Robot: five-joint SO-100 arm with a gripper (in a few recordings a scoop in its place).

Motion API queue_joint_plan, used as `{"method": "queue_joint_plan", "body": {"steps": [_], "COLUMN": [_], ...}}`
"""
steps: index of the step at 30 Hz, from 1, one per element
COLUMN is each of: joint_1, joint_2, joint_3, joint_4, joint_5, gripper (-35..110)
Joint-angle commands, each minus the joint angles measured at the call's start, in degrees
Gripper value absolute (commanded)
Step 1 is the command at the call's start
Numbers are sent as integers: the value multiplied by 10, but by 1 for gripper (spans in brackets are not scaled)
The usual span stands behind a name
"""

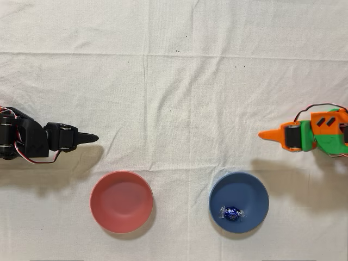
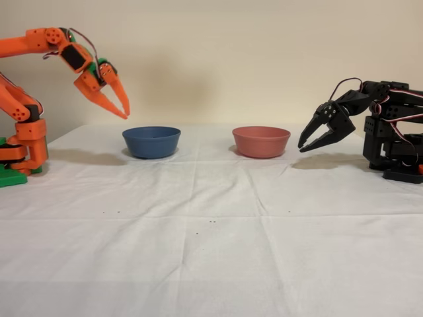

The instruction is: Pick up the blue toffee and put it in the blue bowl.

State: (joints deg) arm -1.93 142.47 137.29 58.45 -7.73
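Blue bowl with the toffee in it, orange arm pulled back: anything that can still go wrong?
Little risk. The blue toffee lies inside the blue bowl, near its lower-left wall, not centred; a knock to the bowl could tip it out. The orange gripper hangs open above and beside the bowl's rim in the fixed view; a low sweep toward the bowl could clip it.

Both views are evenly and softly lit, bright without harsh glare. In the overhead view, shadows fall toward 6 o'clock: grey smudges lie on the white cloth (image 1: 174, 109) below each arm, and thin dark crescents edge the bowls. The blue toffee (image 1: 232, 213) shows small glints on its foil. In the fixed view, soft shadows pool beside the bowls and on the beige wall (image 2: 231, 59). Focus is sharp throughout; cloth creases read clearly, and no edge distortion shows.
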Motion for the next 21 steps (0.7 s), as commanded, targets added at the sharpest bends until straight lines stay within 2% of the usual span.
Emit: {"method": "queue_joint_plan", "body": {"steps": [1,7,21], "joint_1": [9,-2,20], "joint_2": [101,221,341], "joint_3": [73,197,339], "joint_4": [-13,-14,-60], "joint_5": [2,9,50], "gripper": [1,1,0]}}
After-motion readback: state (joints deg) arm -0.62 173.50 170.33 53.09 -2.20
